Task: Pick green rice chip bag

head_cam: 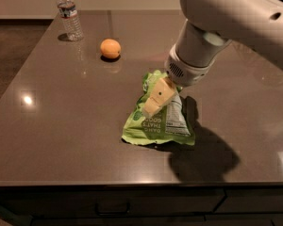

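Note:
The green rice chip bag (148, 128) lies flat and crinkled on the dark grey table (61, 121), right of centre. It is lime green with white lettering and a white nutrition panel. My gripper (152, 106) hangs from the big white arm (212, 27) and points down and to the left. Its cream tip is over the middle of the bag, at or just above the foil. It hides part of the bag's upper half.
An orange (110, 48) sits on the table behind and to the left of the bag. A clear water bottle (68, 14) stands at the far left corner. The table's front edge runs along the bottom, with a drawer front below it.

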`<state>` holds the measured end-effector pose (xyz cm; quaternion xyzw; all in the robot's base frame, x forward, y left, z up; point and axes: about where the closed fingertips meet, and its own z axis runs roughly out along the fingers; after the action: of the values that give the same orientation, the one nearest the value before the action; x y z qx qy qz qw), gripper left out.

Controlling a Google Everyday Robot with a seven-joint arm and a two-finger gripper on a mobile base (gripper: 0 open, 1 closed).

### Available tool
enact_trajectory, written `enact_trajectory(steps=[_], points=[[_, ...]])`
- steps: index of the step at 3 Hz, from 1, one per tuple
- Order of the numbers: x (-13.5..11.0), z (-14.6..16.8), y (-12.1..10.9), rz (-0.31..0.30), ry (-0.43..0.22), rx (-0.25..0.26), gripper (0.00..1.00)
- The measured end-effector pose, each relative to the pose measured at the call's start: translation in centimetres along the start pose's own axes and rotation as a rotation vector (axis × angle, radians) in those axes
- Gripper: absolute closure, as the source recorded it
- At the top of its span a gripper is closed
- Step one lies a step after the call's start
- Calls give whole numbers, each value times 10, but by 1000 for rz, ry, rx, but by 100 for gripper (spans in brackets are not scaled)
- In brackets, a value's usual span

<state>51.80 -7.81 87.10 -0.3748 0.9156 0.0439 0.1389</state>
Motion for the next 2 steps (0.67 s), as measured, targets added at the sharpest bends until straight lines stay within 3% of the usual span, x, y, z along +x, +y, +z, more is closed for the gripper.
enact_trajectory(steps=[2], points=[[-7, 7, 12, -40, -2, -45, 41]])
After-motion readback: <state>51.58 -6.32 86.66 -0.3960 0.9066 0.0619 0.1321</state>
